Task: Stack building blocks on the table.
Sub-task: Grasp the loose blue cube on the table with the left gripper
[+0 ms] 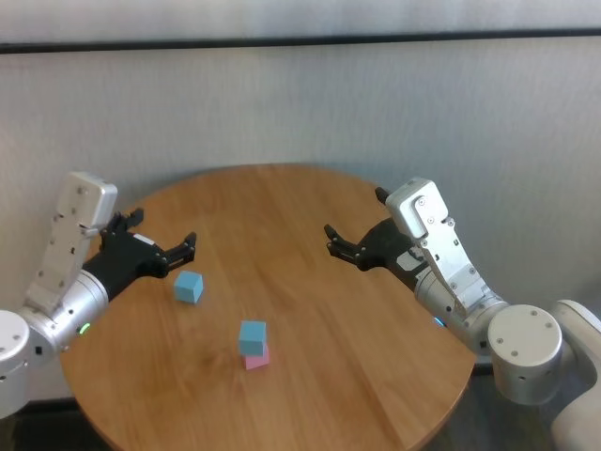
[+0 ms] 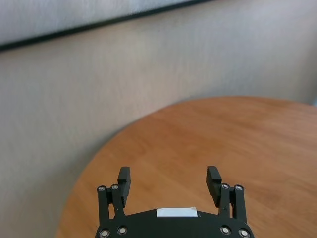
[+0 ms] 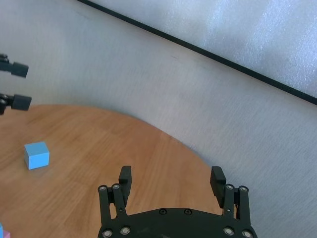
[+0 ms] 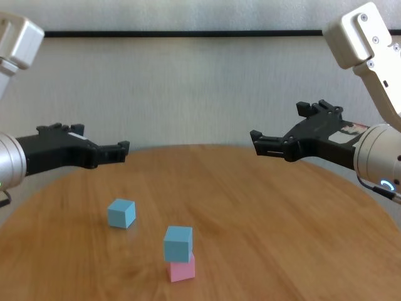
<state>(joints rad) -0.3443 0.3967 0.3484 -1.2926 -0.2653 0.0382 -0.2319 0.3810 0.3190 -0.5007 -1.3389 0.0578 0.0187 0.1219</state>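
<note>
While both arms hang above the round wooden counter (image 1: 310, 376), nothing is held in either one. The left gripper (image 1: 161, 240) hovers over the counter's left side with its black fingers (image 2: 124, 179) spread wide and empty, pointing toward the middle. The right gripper (image 1: 355, 225) hovers over the right side, pointing toward the middle as well, and its fingers (image 3: 125, 177) are also spread wide with nothing between them.

Three small cubes sit on the counter between the arms, toward the near edge. A pink block (image 4: 182, 270) rests on the wood, and a light blue block (image 4: 178, 243) sits on top of it, turned slightly so its edges do not quite line up with the pink one below. A second light blue block (image 4: 121, 213) stands alone on the wood, to the left of the two-block stack and a little farther back, apart from it. In the head view this loose block lies just below and beside the left gripper's fingertips, without touching them. The right gripper is well apart from all three blocks.

A pale wall (image 1: 300, 103) with a dark horizontal strip rises behind the counter.
</note>
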